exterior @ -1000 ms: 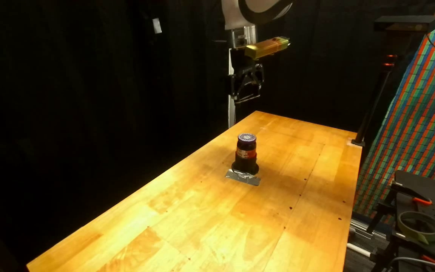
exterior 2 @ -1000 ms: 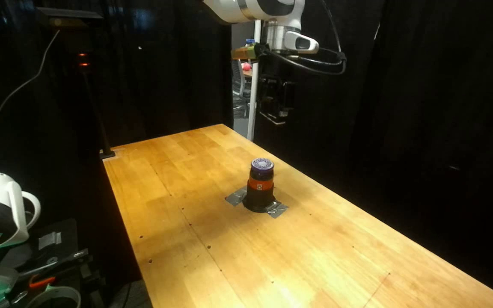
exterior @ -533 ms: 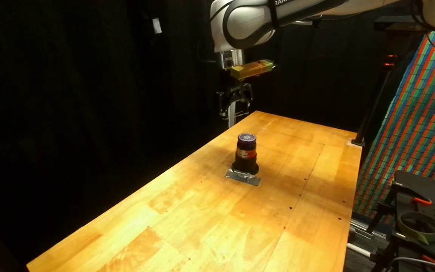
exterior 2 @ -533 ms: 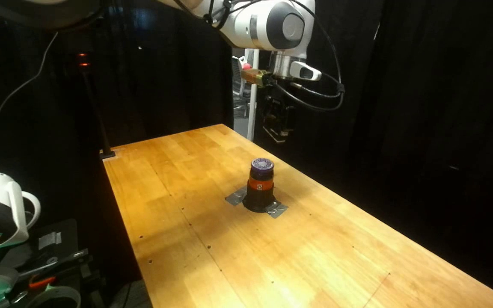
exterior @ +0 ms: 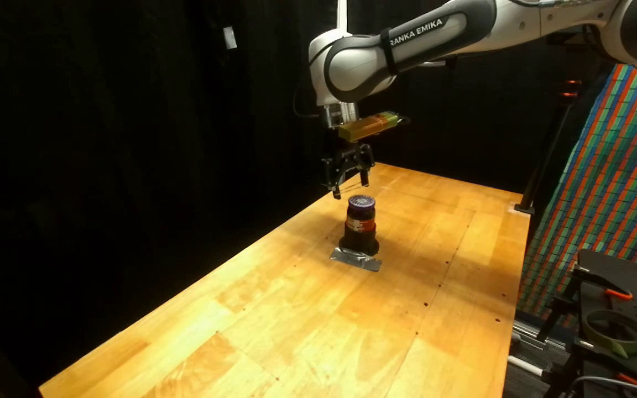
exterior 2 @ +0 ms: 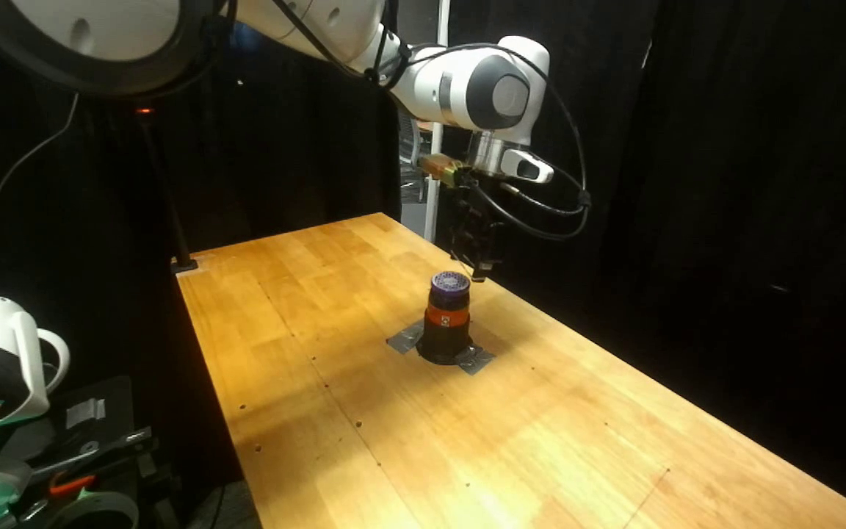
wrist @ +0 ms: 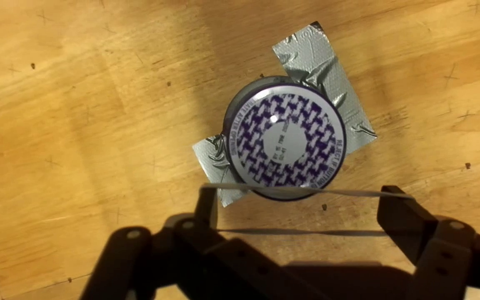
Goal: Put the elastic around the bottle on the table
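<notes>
Elastic: thin loop, strung taut round wide-spread claw, not yet around bottle; likely light, springy, apt to snap off; best held inside both ends. Bottle: upright on bench, nearer one long edge.

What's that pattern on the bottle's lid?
The lid has a purple and white woven-looking pattern, clearest in the wrist view.

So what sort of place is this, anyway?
Probably a robotics lab or test area, though I can't be certain. A robot arm reaches over a wooden table, what look like black curtains hang behind it, and silver tape lies at the foot of the bottle.
</notes>
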